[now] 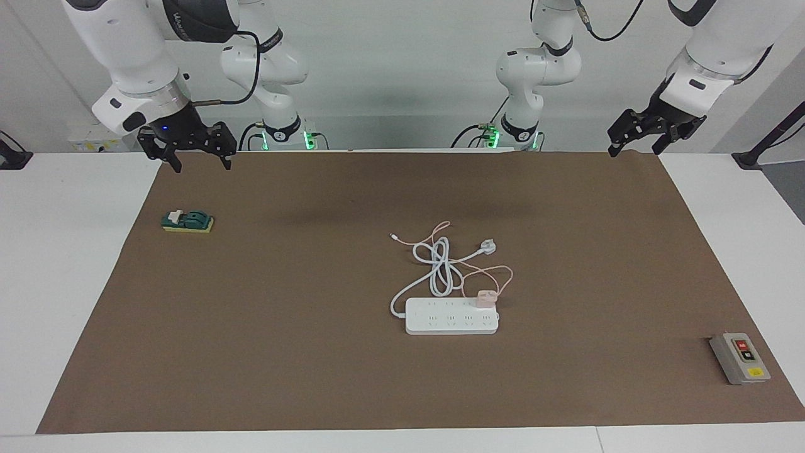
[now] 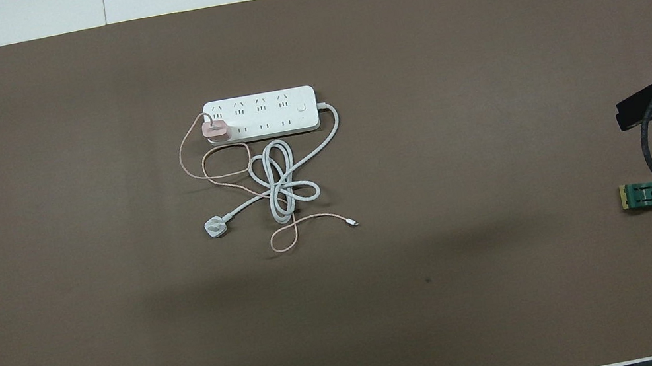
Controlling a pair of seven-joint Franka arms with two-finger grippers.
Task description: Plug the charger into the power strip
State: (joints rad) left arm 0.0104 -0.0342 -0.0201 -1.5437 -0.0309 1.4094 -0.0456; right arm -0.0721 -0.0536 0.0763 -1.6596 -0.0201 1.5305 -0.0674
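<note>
Facing view: we go across the table from one end to the other
Right gripper [image 1: 200, 160]: we see it up in the air over the mat's edge at the right arm's end, fingers spread, holding nothing; this arm waits
Green block [image 1: 187, 221]: it lies on the mat under that gripper, well apart from the cords
White plug [image 1: 488, 246]: it lies loose on the mat, nearer to the robots than the strip, plugged into nothing
Charger [image 1: 486, 298]: the little pink cube sits on top of the power strip, at the strip's end toward the left arm; its thin pink cable loops on the mat beside it
Power strip [image 1: 451, 316]: it lies flat in the middle of the mat
Left gripper [image 1: 643, 145]: we see it up high over the mat's edge at the left arm's end, fingers spread, holding nothing
Grey box [image 1: 739, 357]: it sits in the mat's corner, away from everything
How far along: we think the job looks done, with the charger in its socket and nothing left to do
</note>
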